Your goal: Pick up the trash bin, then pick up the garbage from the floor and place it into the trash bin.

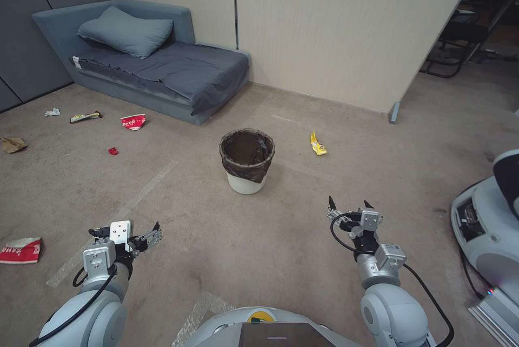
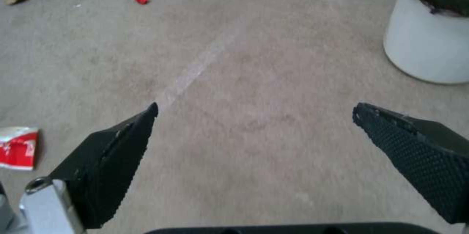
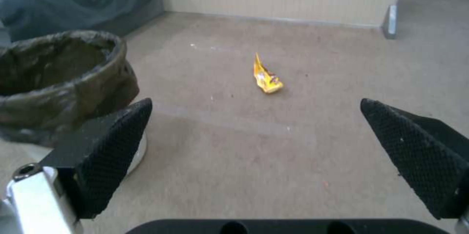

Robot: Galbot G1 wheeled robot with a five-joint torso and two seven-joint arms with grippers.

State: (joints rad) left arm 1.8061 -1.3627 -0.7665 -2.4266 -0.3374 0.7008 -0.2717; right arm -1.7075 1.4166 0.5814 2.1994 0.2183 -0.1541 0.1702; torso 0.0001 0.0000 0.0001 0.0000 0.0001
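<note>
While our left gripper [image 2: 254, 111] and right gripper [image 3: 256, 103] hang spread wide and empty above the carpet [image 1: 303, 239], the bag-lined trash bin [image 1: 246, 160] stands upright ahead between them, a yellow wrapper [image 1: 318, 144] lying just beside it.

Soft, even indoor light falls from above, moderately bright, with no glare. The trash bin [image 1: 246, 161] casts only a faint shadow on the floor [image 1: 303, 239]. The head view bends straight lines outward near its edges, as on the far wall [image 1: 346, 28]. Both wrist views are soft and slightly blurred, their near fingers [image 2: 105, 164] dark against the carpet.
</note>
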